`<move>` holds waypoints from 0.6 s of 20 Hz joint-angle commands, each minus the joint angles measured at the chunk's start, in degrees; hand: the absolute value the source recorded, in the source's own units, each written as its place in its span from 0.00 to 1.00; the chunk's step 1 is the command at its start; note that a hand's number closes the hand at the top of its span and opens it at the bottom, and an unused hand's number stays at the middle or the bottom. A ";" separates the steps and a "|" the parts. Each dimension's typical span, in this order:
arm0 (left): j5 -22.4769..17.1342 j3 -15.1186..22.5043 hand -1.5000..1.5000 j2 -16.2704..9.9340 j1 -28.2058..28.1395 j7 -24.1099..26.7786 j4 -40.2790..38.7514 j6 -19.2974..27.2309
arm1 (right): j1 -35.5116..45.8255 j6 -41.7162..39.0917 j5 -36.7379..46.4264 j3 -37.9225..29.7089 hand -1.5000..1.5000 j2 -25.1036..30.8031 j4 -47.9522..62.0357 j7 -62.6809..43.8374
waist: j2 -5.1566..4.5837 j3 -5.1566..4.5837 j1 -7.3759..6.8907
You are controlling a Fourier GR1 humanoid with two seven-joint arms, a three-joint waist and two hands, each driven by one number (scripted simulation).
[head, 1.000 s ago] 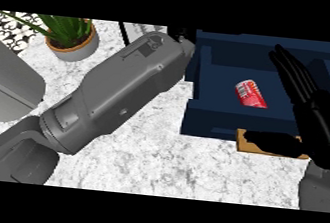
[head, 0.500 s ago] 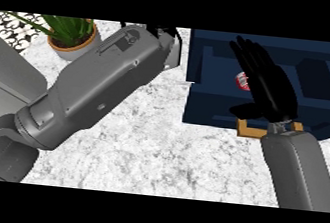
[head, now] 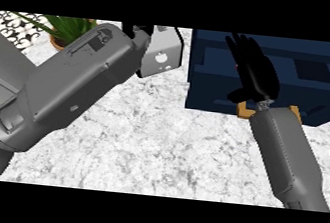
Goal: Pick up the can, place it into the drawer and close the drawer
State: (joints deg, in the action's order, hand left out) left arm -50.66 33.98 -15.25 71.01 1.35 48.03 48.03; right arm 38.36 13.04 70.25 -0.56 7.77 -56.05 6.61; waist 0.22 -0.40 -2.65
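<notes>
The right robot hand point(head: 255, 74) covers the can point(head: 237, 67) inside the drawer point(head: 208, 82).

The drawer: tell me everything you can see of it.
The drawer is a dark navy box at the counter's upper right, open at the top, with lighter blue inner walls. A small orange-framed handle shows at its near face. The right hand, fingers straight, hangs over its inside and hides most of the contents; only a sliver of red shows beside it.

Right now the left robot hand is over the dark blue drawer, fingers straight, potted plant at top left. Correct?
Not quite: the head view shows the right robot hand over the dark blue drawer, fingers straight. The potted plant is indeed top left.
</notes>
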 commanded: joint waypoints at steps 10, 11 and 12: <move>1.75 -1.65 0.00 -6.66 -3.20 -5.33 8.67 -0.95 | 9.00 20.73 3.37 -6.37 0.00 0.65 25.07 1.84 | -1.38 0.54 -1.34; 2.01 -0.63 0.00 -6.64 -4.71 -6.00 10.95 -0.69 | 11.09 19.91 2.94 -7.02 0.00 1.47 26.47 2.40 | -1.19 0.53 -1.77; 3.02 -0.36 0.00 -6.84 -3.87 -7.18 10.80 1.25 | 12.18 20.30 3.60 -6.54 0.00 -0.18 27.22 1.20 | -0.91 0.51 -0.86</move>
State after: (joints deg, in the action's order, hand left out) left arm -48.59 33.29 -20.88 67.73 -3.68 56.52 48.08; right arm 49.03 29.50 74.15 -5.43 8.85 -35.30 8.39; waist 0.28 -0.89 -3.61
